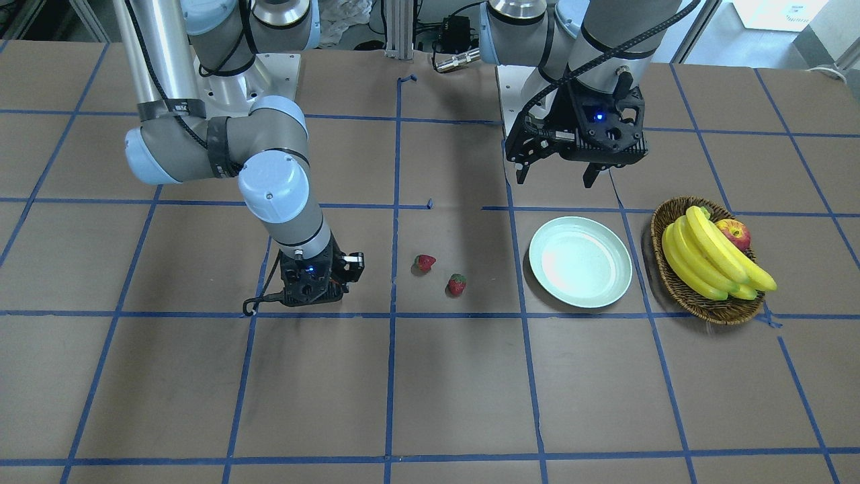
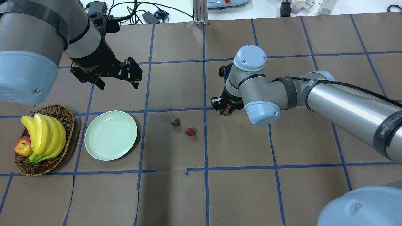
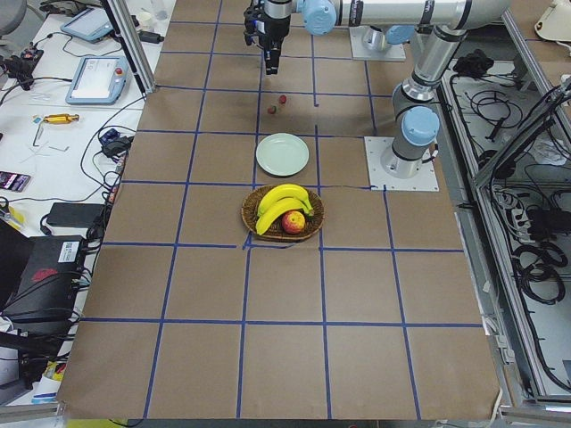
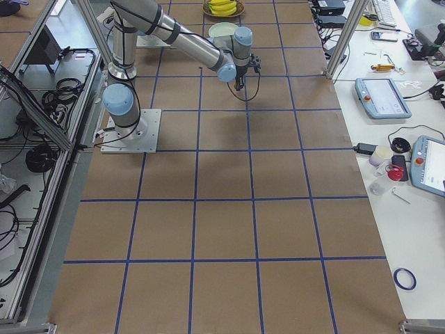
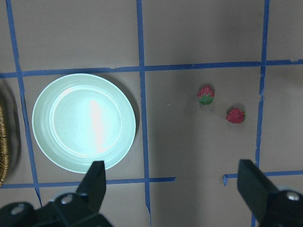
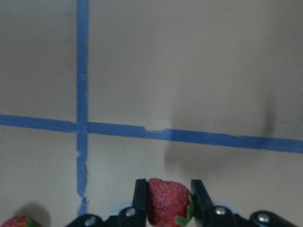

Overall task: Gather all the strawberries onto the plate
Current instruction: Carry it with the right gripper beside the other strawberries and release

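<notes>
Overhead exterior, left to right: woven brown wicker basket point(image 2: 67, 114) holding smooth yellow bananas point(image 2: 47, 135) and a red-yellow apple point(image 2: 22, 147), outboard of the left gripper point(image 2: 118, 86). That gripper hangs high, jaws spread wide. The plate point(image 2: 110, 135) is round, shallow, glossy mint with a raised rim, and lies roughly below it. Between the grippers, on brown paper: far strawberry point(image 2: 175, 122) and near strawberry point(image 2: 190, 131), red, pitted, green-capped, just beside the right gripper point(image 2: 224, 110). That gripper sits low, pinched narrow on the held strawberry point(image 6: 166, 201).
</notes>
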Tool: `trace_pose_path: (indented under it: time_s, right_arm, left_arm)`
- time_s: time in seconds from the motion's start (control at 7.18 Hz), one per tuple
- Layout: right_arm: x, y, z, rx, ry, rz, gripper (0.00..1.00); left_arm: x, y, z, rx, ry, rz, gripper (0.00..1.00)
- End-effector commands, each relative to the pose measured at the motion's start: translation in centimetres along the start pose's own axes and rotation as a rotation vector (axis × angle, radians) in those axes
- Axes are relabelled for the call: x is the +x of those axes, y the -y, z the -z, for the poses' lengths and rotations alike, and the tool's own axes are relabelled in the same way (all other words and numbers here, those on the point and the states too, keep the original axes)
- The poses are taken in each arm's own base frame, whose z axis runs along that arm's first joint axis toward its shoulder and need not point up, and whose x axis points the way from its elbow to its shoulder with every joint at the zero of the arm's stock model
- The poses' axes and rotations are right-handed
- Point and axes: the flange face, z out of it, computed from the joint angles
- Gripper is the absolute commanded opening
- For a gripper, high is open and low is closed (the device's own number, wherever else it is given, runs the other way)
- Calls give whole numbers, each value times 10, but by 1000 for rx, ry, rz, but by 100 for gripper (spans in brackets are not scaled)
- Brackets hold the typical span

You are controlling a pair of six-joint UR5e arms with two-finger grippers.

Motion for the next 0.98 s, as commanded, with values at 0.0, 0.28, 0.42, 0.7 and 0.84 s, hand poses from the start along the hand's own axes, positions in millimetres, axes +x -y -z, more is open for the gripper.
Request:
trace_pose_path:
  time_s: [0.0, 0.28, 0.42, 0.7, 0.84]
  right_arm:
    - [-66, -5, -23, -29, 68, -48, 0]
    - [-81, -7, -31, -16, 78, -65, 7]
    - [-81, -7, -32, -18, 78, -66, 57]
    - [-79, -4, -22, 9, 61, -52, 100]
    - [-72, -10, -16, 41, 7, -57, 100]
  left_arm:
    - [0, 0, 1, 1, 1, 0, 100]
    - [0, 0, 1, 1, 1, -2, 100]
    - [-1, 0, 1, 1, 2, 0, 100]
    - [-1, 0, 1, 3, 2, 0, 100]
    - [-2, 0, 1, 3, 2, 1, 100]
